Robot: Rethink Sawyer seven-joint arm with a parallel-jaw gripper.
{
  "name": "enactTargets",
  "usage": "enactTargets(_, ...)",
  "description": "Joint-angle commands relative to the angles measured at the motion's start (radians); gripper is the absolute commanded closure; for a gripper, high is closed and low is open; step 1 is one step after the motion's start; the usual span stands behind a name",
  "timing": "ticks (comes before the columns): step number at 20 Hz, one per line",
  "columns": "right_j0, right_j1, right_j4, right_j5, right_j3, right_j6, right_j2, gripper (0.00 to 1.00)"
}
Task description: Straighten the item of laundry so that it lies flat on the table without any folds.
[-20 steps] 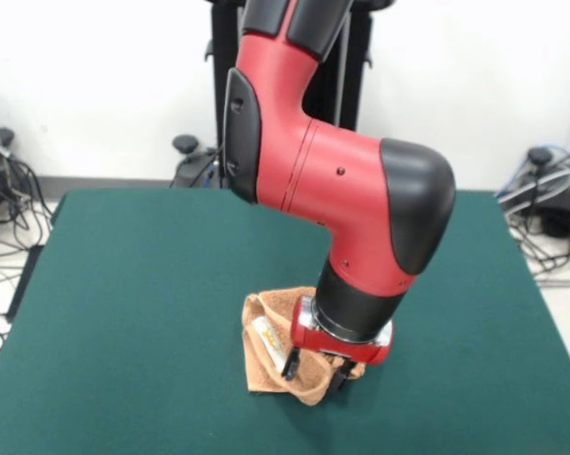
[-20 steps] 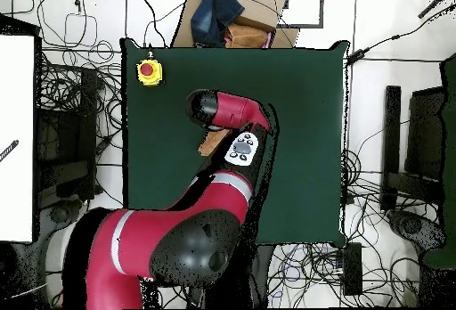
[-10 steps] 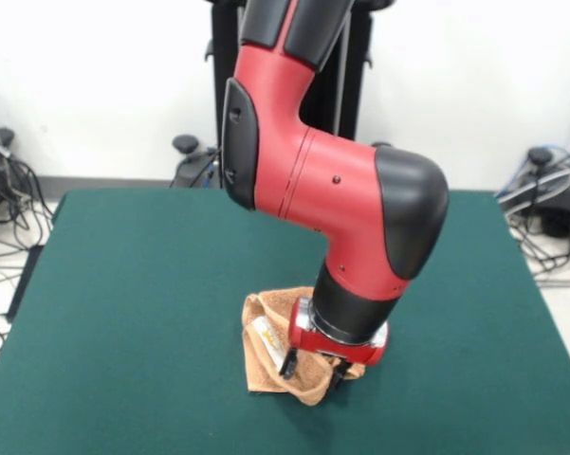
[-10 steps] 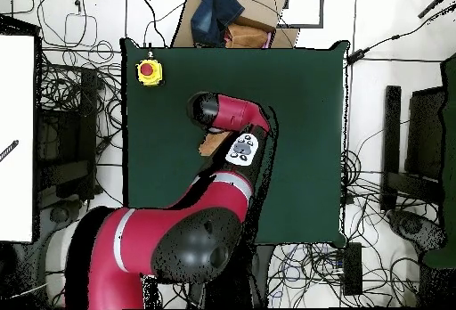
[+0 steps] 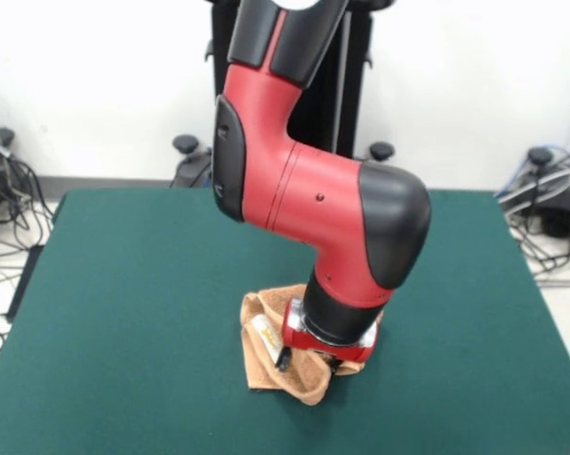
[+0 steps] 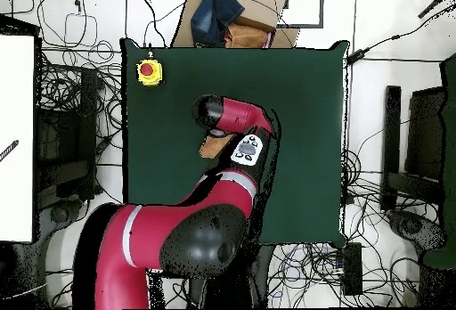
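Observation:
The item of laundry (image 5: 262,356) is an orange-tan towel, bunched and folded into a small heap with a white label showing, near the front middle of the green table (image 5: 123,284). My gripper (image 5: 308,364) is pressed down onto the heap's right part. Its fingers stand apart, so it is open, with one dark fingertip (image 5: 283,359) on the cloth and the other mostly hidden. In the overhead view only a small patch of the towel (image 6: 210,144) shows beside the arm, which covers the gripper.
A yellow box with a red button (image 6: 149,71) sits at one corner of the table (image 6: 303,101). A cardboard box with blue cloth (image 6: 232,17) stands just off the far edge. Cables lie on the floor on both sides.
The arm has leaned a little to the left in the front view. The gripper has sunk lower into the towel heap, so its fingers show less. The towel has not moved.

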Motion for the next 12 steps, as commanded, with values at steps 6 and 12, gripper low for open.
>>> enactTargets(6, -0.022, 0.041, 0.039, 0.157, -0.023, 0.192, 0.132, 0.00)
enactTargets(12, 0.002, 0.036, 0.035, 0.052, 0.006, 0.231, 0.116, 0.00)
